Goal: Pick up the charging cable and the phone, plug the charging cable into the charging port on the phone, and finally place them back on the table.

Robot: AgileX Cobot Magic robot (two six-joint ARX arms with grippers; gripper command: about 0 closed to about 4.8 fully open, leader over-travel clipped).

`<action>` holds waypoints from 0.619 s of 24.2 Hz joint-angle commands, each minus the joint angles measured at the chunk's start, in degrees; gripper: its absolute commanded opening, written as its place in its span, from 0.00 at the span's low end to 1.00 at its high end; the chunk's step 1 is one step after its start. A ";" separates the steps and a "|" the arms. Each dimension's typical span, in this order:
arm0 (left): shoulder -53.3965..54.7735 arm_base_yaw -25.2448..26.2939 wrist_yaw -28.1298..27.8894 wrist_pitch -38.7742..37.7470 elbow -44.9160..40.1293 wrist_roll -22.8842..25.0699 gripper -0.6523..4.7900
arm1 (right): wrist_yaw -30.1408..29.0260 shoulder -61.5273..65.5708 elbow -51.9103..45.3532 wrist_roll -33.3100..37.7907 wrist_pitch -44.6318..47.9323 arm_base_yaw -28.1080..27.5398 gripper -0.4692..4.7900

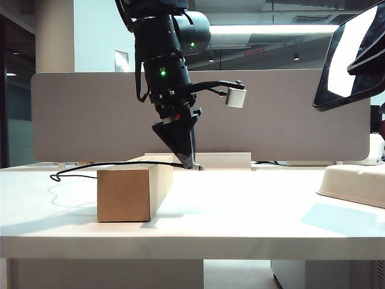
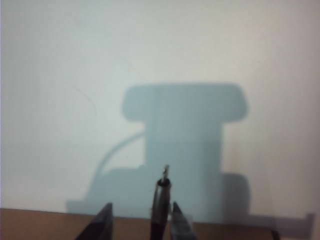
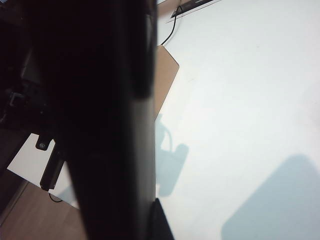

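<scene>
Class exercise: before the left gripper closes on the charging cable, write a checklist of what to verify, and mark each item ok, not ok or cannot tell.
1. Charging cable plug end between the left gripper fingers: ok.
2. Left gripper closed on the cable: not ok.
3. Cable lying across the wooden block: ok.
4. Phone lifted off the table: ok.
5. Right gripper's grip on the phone: cannot tell, hidden.

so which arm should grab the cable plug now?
Left. The left gripper hangs jaws open right at the charging cable plug just past the box's edge; the right gripper is shut on the phone, held high.
</scene>
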 commanded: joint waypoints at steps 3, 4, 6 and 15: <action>0.81 -0.04 -0.61 -0.90 0.15 0.17 0.38 | -0.33 -0.28 0.46 -0.44 2.16 0.09 0.08; 0.98 -0.04 -0.79 -0.98 0.15 0.00 0.38 | -0.31 -0.28 0.44 -0.46 2.10 0.09 0.08; 1.22 -0.04 -0.76 -0.85 0.15 -0.04 0.35 | -0.31 -0.28 0.46 -0.46 2.10 0.09 0.08; 1.27 -0.42 -0.37 -0.48 0.15 -0.24 0.22 | -0.09 -0.28 0.44 -0.46 2.10 0.09 0.08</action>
